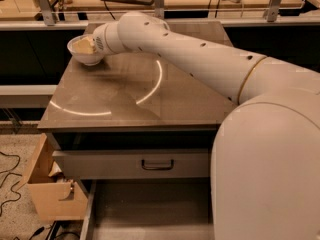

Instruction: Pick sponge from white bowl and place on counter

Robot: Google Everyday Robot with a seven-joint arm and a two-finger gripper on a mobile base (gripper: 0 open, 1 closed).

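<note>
Grey-brown counter (125, 101) — claw (85, 46) inside the white bowl (84, 59) at a far corner — open or closed, unclear

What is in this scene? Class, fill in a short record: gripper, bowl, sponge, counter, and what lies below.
gripper: white arm's gripper, reaching into the bowl at the counter's far left corner
bowl: small round glossy white bowl, upright on the counter
sponge: cannot be told apart from the pale yellow tip inside the bowl
counter: flat grey-brown glossy tabletop
below: grey drawer with a dark handle, shut; open cardboard box on the floor, left
</note>
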